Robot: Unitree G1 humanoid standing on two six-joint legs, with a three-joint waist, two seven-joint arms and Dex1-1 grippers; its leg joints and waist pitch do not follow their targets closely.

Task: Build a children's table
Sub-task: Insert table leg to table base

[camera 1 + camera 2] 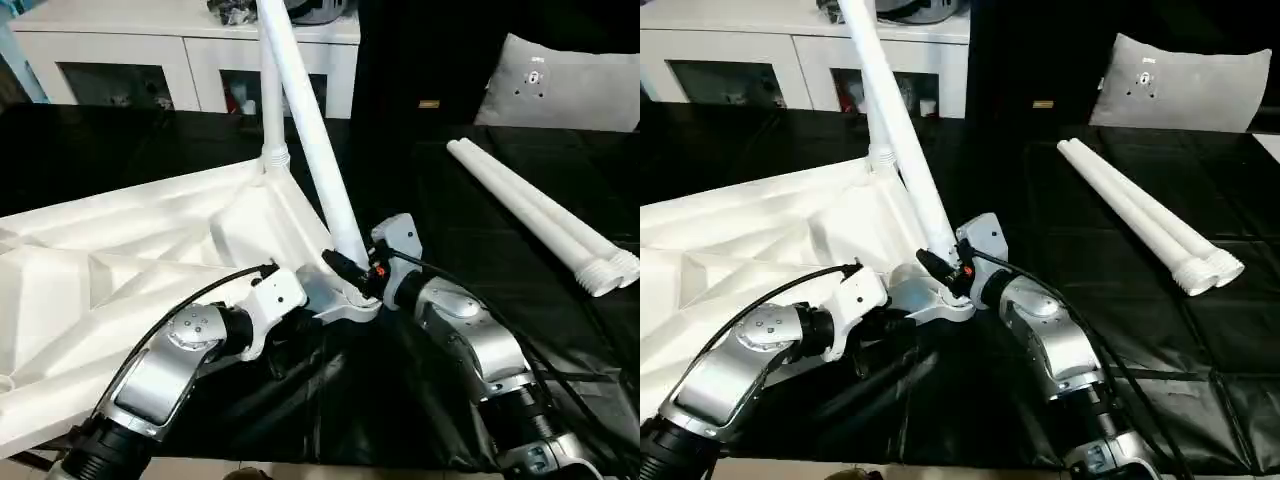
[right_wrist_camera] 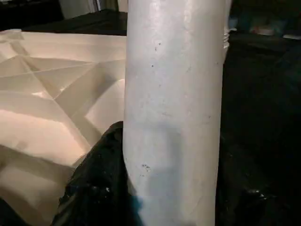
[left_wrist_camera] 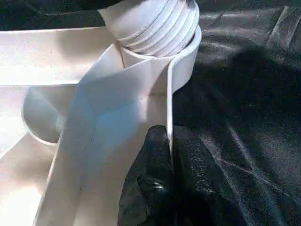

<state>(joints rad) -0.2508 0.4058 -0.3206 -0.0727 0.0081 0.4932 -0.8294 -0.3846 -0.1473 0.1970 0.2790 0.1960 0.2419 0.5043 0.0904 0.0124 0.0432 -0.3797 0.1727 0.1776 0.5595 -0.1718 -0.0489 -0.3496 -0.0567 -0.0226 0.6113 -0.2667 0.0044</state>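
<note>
Leaning away from upright, the tapered white leg [image 1: 318, 165] rose from the near corner socket [image 1: 350, 300] of the upturned ribbed table top [image 1: 120, 260], its long axis slanting up and away. The right gripper [image 1: 352, 270] clasped it just above the socket; the left gripper [image 3: 170, 188] pinched the top's thin glossy rim [image 3: 170, 108] beside it. Another leg [image 1: 272, 100] stood upright at the far corner; two spare legs [image 1: 540, 215] lay side by side on black cloth [image 1: 420, 330].

We see a white table top [image 1: 150, 250] with ribbed underside, 4 plain white legs [image 1: 540, 215], a black sheet [image 1: 450, 320] covering the desk, silver forearms [image 1: 165, 375], and a grey-white cushion [image 1: 570, 85].
</note>
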